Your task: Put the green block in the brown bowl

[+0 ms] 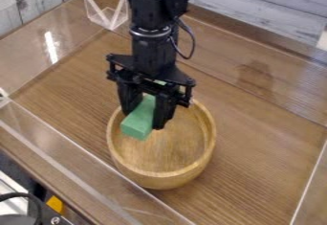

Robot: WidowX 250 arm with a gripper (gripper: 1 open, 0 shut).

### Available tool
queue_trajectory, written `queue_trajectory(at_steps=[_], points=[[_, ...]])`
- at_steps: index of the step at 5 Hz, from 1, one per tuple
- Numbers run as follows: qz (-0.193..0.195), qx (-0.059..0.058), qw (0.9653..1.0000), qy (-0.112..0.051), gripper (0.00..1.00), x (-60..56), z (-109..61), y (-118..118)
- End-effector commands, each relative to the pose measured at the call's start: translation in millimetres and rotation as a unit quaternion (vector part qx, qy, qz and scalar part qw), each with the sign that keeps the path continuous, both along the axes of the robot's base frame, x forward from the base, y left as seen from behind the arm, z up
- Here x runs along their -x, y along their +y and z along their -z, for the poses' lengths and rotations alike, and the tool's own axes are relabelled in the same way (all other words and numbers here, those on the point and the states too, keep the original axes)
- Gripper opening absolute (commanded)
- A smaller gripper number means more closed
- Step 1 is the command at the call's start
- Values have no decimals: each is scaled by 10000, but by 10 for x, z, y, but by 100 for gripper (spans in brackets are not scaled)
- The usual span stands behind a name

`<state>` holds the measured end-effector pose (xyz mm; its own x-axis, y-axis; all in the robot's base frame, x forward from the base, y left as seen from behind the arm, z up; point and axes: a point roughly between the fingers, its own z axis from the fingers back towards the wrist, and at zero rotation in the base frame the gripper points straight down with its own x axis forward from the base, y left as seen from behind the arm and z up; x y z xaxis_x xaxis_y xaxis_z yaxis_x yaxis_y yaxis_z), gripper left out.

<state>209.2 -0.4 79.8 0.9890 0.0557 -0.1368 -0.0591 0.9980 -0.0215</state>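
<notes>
Camera view: the gripper (147,112), parted block-wide, grips the green block (140,120); early release could clip the brown bowl's rim (121,171).

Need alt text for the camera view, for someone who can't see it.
A black robot arm's end effector grips a green block over the left part of a round brown bowl on a wooden table.

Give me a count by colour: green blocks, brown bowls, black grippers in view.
Green block: 1
Brown bowl: 1
Black gripper: 1
Total: 3
</notes>
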Motion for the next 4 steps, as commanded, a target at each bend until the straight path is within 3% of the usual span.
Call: queue_trajectory(at_steps=[1,3,4], points=[[4,17,9997,-255,0,-74,-155,-36],[-451,33,9987,-246,0,-68,3,-76],[-321,33,9992,-225,0,-74,-41,-94]])
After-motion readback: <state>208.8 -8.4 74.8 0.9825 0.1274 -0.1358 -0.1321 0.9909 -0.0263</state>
